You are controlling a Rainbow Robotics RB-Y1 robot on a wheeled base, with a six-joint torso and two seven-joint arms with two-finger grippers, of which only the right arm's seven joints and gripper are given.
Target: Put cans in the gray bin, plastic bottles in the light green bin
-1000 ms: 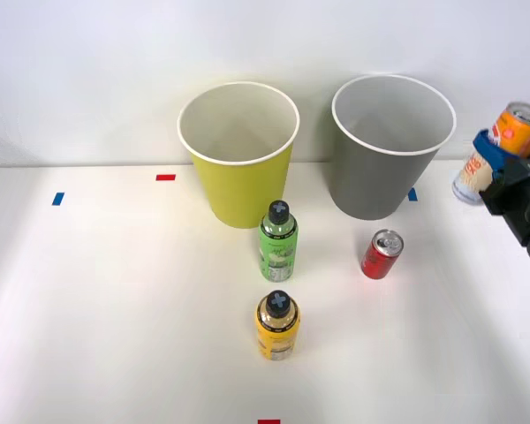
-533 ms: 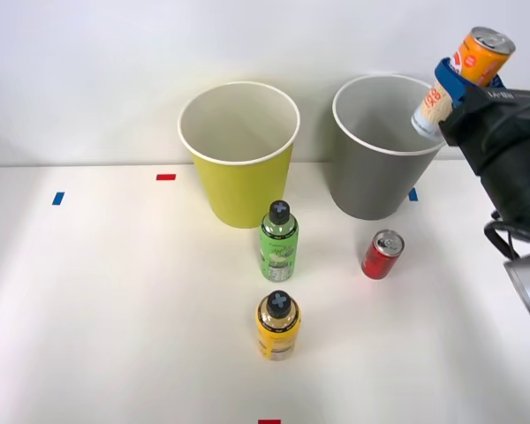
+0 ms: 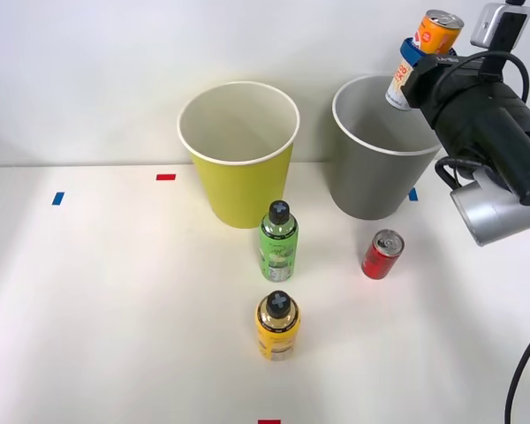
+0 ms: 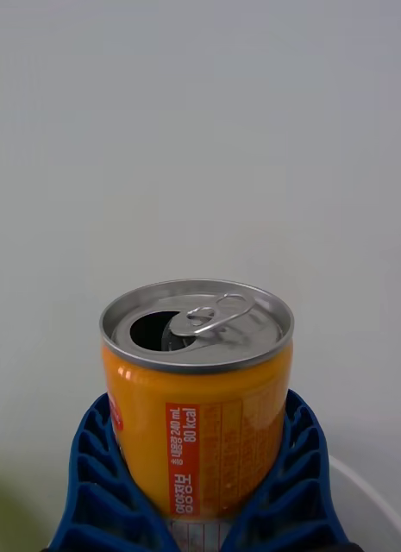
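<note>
Claw: right claw [image 3: 414, 64] clamps the orange can [image 3: 427, 46] between its blue ribbed fingers [image 4: 97, 483], held in the air above the far right rim of the gray bin; in the wrist view the fingers hug the can's lower body on both sides, and the can's base is hidden between them.
Bench: white bench [image 3: 115, 309] carries both bins and the three standing items; its near and side edges are cut off by the front view.
Light green bin: light green bin [image 3: 239, 190] stands upright at the back, left of the gray one, with its pale inside showing; its lower front is partly covered by the green bottle's cap.
Gray bin: gray bin [image 3: 368, 181] stands upright at the back right, apart from the light green bin; its right rim is hidden behind the arm.
Green bottle: green bottle [image 3: 278, 241] stands upright just in front of the light green bin.
Yellow bottle: yellow bottle [image 3: 276, 326] stands upright, nearer than the green bottle and in line with it; its label text is too small to read.
Orange can: tilted in the front view, its opened silver top [image 4: 197, 322] with pull tab faces up.
Red can: red can [image 3: 382, 254] stands on the bench in front of the gray bin, well apart from the bottles.
</note>
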